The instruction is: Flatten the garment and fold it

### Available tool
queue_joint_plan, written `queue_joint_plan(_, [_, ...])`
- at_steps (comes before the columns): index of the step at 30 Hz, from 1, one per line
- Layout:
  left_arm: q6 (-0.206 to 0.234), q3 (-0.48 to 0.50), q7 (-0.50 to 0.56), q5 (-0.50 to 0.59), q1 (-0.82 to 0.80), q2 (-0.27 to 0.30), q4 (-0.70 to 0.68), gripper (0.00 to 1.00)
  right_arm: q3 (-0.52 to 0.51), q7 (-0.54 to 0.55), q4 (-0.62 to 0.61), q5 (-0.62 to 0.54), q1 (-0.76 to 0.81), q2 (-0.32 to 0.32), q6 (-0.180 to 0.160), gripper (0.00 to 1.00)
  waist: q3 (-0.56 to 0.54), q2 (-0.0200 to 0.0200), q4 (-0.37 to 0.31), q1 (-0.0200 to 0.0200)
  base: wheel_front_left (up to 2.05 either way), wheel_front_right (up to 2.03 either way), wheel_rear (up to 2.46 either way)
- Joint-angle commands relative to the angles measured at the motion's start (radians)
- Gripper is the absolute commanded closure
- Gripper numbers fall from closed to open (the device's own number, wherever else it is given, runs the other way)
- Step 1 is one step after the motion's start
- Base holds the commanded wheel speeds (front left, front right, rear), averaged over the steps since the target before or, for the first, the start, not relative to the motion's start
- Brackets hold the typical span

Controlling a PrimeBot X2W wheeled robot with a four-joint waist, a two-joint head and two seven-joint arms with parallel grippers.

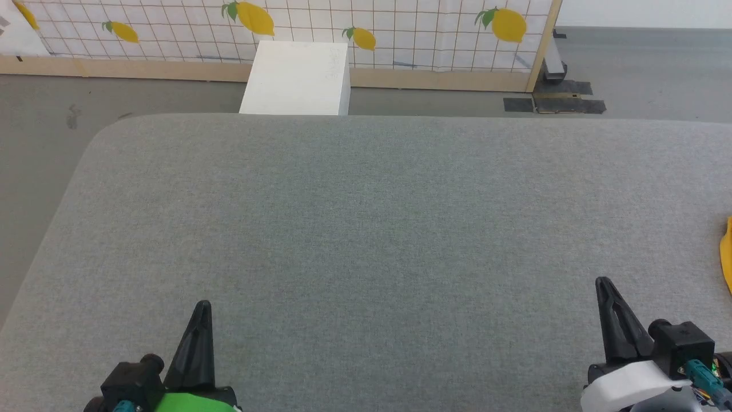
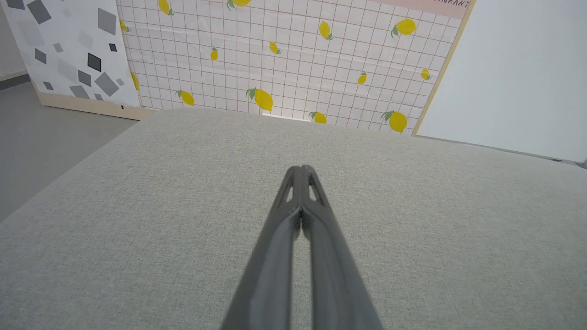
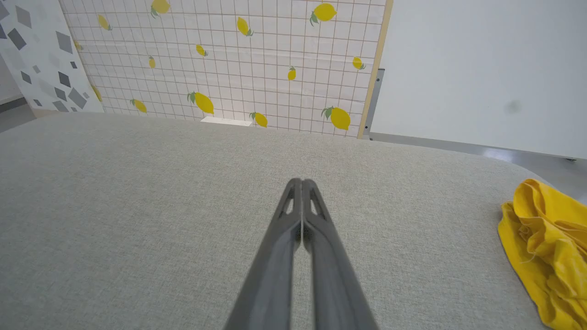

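The garment (image 3: 548, 250) is a crumpled yellow heap at the right side of the grey table; in the head view only a sliver of the garment (image 1: 727, 254) peeks in at the right edge. My right gripper (image 1: 603, 284) is shut and empty, low at the right, left of the heap and apart from it; the right gripper (image 3: 301, 182) shows its fingertips pressed together. My left gripper (image 1: 203, 305) sits low at the left, far from the cloth. In its wrist view the left gripper (image 2: 301, 168) is shut on nothing.
The grey fabric table (image 1: 366, 229) spreads wide ahead, with rounded far corners. Beyond its far edge stands a white box (image 1: 297, 77) against a lemon-print grid wall (image 1: 400, 28). Grey floor (image 1: 40, 131) lies to the left.
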Motion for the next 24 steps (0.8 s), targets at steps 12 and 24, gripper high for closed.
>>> queue_joint_plan(12, [0.011, 0.009, 0.030, 0.044, -0.041, -0.014, 0.011, 1.00, 0.014, 0.022, -0.007, 0.002, -0.027, 0.001, 0.000, 1.00, -0.006, 0.0000, -0.004, 0.0001, 0.00, 0.00, 0.00])
queue_joint_plan(24, [0.016, 0.013, 0.054, 0.074, -0.058, -0.020, 0.017, 1.00, 0.024, 0.039, -0.010, 0.003, -0.036, 0.001, -0.001, 1.00, -0.012, 0.0000, -0.007, 0.0001, 0.00, 0.00, 0.00])
